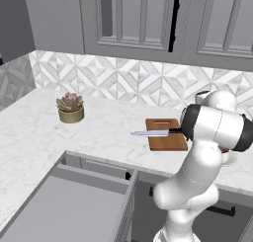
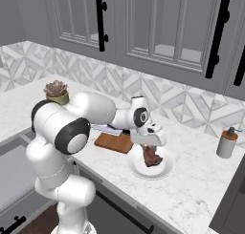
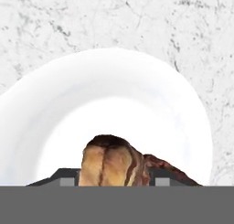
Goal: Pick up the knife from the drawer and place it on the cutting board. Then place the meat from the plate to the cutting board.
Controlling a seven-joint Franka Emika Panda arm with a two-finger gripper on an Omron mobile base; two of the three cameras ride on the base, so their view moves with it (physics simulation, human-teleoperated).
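Marble counter [image 2: 201,180] carries the knife [image 1: 150,133] across the cutting board [image 1: 167,136], and the gripper [image 2: 152,154] pinches the meat [image 3: 114,161] over the plate [image 3: 137,95], so lifting it left to the board seems next.

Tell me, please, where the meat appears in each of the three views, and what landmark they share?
Left base view: I cannot make out the meat; the arm covers that spot.
Right base view: the meat sits right of centre, on the plate, under the gripper.
Hand view: the meat is at bottom centre, between the fingertips.
Shared landmark: the white plate, right of the cutting board.
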